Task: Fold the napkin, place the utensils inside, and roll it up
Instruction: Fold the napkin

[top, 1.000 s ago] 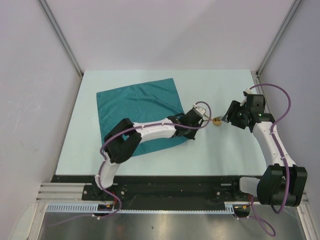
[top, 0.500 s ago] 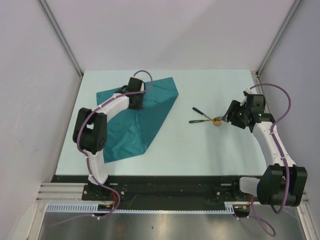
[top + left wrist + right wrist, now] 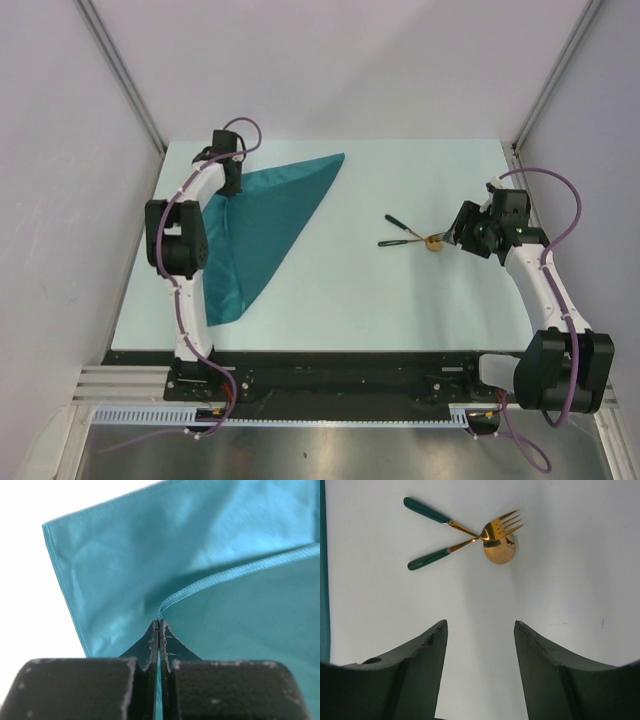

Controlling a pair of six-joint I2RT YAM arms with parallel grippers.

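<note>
The teal napkin (image 3: 270, 215) lies folded over into a triangle on the left of the table; it also fills the left wrist view (image 3: 200, 555). My left gripper (image 3: 230, 185) is at its far left corner, shut on the napkin's hemmed edge (image 3: 159, 625). The two utensils, a fork and a spoon with dark green handles and gold heads (image 3: 410, 235), lie crossed right of centre; they also show in the right wrist view (image 3: 470, 535). My right gripper (image 3: 455, 238) is open and empty just right of them, its fingertips (image 3: 437, 630) apart.
The pale table (image 3: 400, 300) is closed in by white walls at the back and sides, with a metal post (image 3: 120, 70) at the far left corner. A black rail runs along the near edge (image 3: 350, 365).
My left gripper has carried the napkin's near right corner across to the far left, turning the flat square into a folded triangle. The right arm and the utensils have not moved.
</note>
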